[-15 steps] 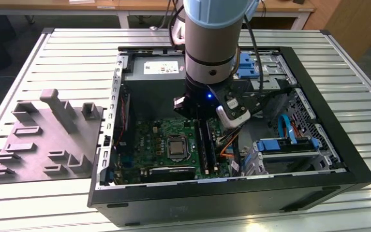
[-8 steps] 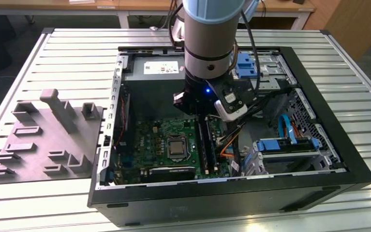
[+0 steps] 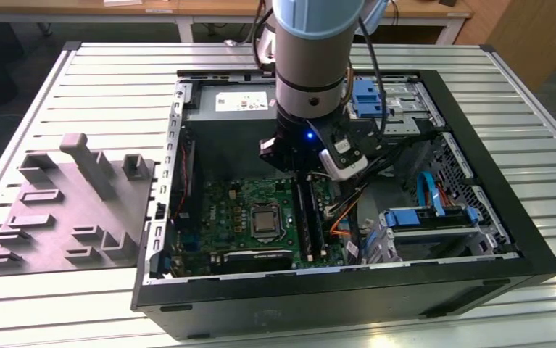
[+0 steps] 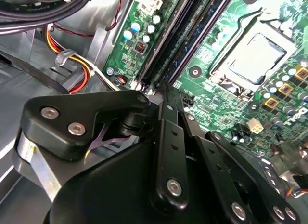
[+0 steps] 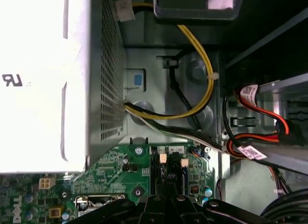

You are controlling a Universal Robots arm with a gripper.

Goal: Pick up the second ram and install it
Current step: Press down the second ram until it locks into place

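Note:
My gripper (image 3: 302, 172) reaches down into the open computer case (image 3: 451, 275), over the far end of the long black memory slots (image 3: 309, 221) on the green motherboard (image 3: 229, 210). In the second wrist view its fingers (image 4: 166, 106) are drawn together, and the gripper (image 4: 163, 91) is shut with its tips at the slots' end. A long dark-blue ram (image 4: 190, 38) lies along the slots ahead of the tips. I cannot tell whether it is fully seated or whether the tips touch it. The first wrist view has the gripper (image 5: 166, 202) just above the slots' white end latches (image 5: 162, 158).
The processor socket (image 3: 261, 217) sits beside the slots. The grey power-supply box (image 3: 234, 105) is at the case's far end, with yellow and red cables (image 5: 204, 89) nearby. Blue drive brackets (image 3: 433, 217) stand at the exterior view's right. A grey moulded holder (image 3: 65, 210) lies outside the case on the exterior view's left.

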